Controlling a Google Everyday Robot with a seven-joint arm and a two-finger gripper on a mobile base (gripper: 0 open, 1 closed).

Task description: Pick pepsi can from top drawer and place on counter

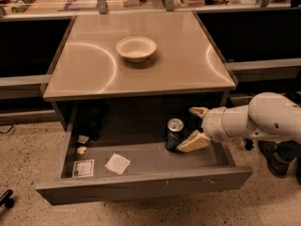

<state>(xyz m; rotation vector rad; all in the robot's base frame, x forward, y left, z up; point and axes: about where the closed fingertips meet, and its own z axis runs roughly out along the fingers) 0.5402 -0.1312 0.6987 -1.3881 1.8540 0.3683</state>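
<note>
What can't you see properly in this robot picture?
Camera view:
- Pepsi can: label too dark to read.
- Back of the top drawer: shadowed under the counter; the dark shape there cannot be identified.
- Robot arm: cut off by the right edge; its open gripper sits beside the can in the drawer.
- Card at the drawer's front left: print too small.

The pincer hangs inside the open top drawer, under the near right corner of the desk, fingers spread, just beside the upright pepsi can. A white bowl sits above.
</note>
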